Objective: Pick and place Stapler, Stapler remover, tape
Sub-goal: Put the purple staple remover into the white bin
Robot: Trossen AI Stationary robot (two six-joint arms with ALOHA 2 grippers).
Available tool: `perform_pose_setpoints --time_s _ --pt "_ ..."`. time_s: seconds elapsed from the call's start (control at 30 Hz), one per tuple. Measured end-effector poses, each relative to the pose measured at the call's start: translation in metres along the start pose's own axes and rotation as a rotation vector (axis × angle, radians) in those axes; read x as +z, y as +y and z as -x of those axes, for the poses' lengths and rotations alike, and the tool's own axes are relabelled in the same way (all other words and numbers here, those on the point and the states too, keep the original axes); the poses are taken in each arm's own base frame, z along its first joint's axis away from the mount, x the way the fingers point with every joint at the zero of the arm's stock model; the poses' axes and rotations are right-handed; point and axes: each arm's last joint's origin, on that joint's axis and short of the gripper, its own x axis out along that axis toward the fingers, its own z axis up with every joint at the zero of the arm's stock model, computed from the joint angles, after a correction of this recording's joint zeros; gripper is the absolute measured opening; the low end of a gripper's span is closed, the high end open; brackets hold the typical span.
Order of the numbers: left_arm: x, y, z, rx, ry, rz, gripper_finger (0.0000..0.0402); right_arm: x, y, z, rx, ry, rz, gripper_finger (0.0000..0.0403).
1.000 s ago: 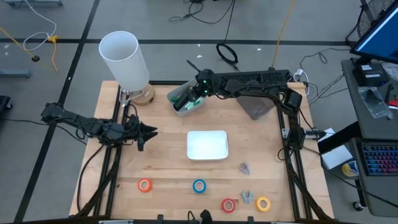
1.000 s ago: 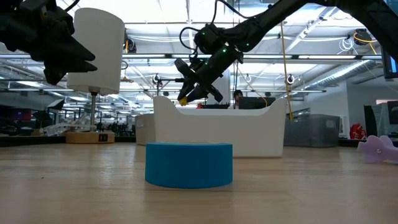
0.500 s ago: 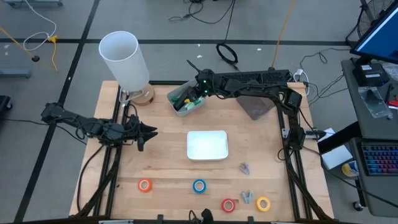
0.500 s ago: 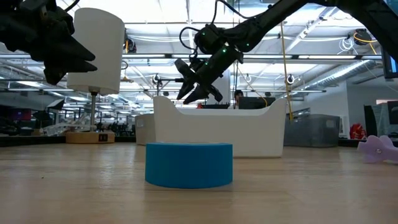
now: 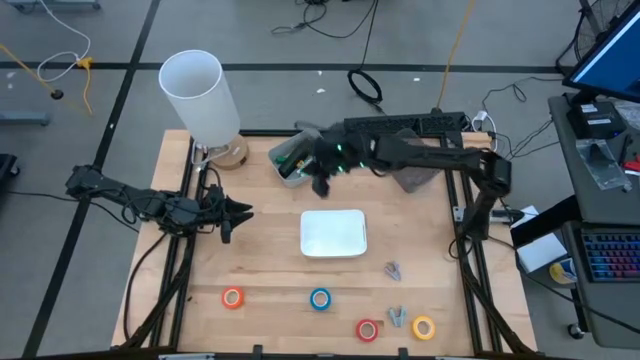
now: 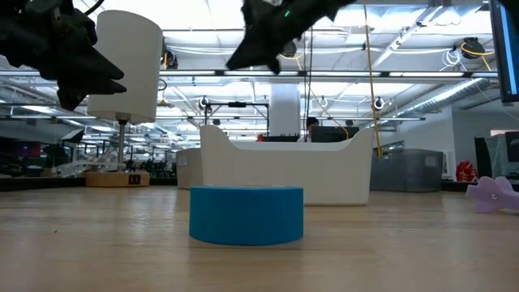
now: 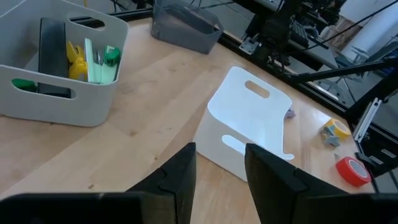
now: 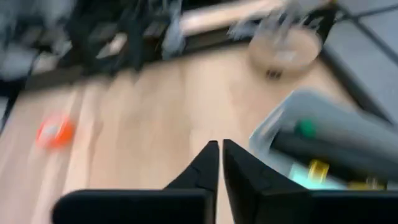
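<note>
Four tape rolls lie flat near the table's front edge: orange (image 5: 232, 297), blue (image 5: 320, 298) (image 6: 246, 214), red (image 5: 368, 329) and yellow (image 5: 423, 327). Two small grey staple removers (image 5: 394, 270) (image 5: 398, 317) lie near them. A black bar that looks like the stapler (image 7: 53, 56) lies in the grey bin (image 5: 295, 158). My right gripper (image 5: 320, 183) (image 8: 219, 144) hangs shut and empty, high above the table between the grey bin and the white bin (image 5: 333, 233). My left gripper (image 5: 243, 211) (image 7: 221, 168) waits open at the table's left.
The grey bin (image 7: 59, 99) also holds small yellow and green items. A white lamp (image 5: 200, 95) stands at the far left corner, and a dark grey tray (image 5: 412, 172) lies under the right arm. Bare wood stretches between the white bin and the tape rolls.
My right gripper has risen from over the grey bin and swung toward the table's near edge, rolling as it went, and its fingers have shut. A small yellow thing at its fingertips a second ago was gone half a second ago.
</note>
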Motion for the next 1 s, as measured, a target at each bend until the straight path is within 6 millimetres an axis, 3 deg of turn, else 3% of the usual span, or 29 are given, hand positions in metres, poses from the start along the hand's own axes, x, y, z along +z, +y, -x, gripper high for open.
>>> perform_pose_setpoints --time_s 0.17,0.3,0.43,0.67,0.83,1.0 --pt "0.0 0.0 0.0 0.0 0.001 -0.058 0.0136 -0.025 0.054 0.02 -0.105 0.237 0.004 0.0009" --pt "0.0 0.0 0.0 0.0 0.001 -0.081 0.0136 -0.045 0.08 0.037 -0.212 0.395 -0.155 0.0002" --pt "0.0 0.0 0.0 0.0 0.001 -0.082 0.0136 -0.066 0.099 0.056 -0.313 0.565 -0.358 0.0005" --pt "0.0 0.0 0.0 0.0 0.001 -0.083 0.0136 -0.092 0.127 0.098 -0.539 0.781 -0.559 0.0001" --pt "0.0 0.0 0.0 0.0 0.001 -0.085 0.0136 -0.106 0.148 0.12 -0.638 0.844 -0.593 0.001" --pt "0.0 0.0 0.0 0.0 0.001 -0.084 0.0136 -0.117 0.167 0.126 -0.648 0.839 -0.597 0.0037"
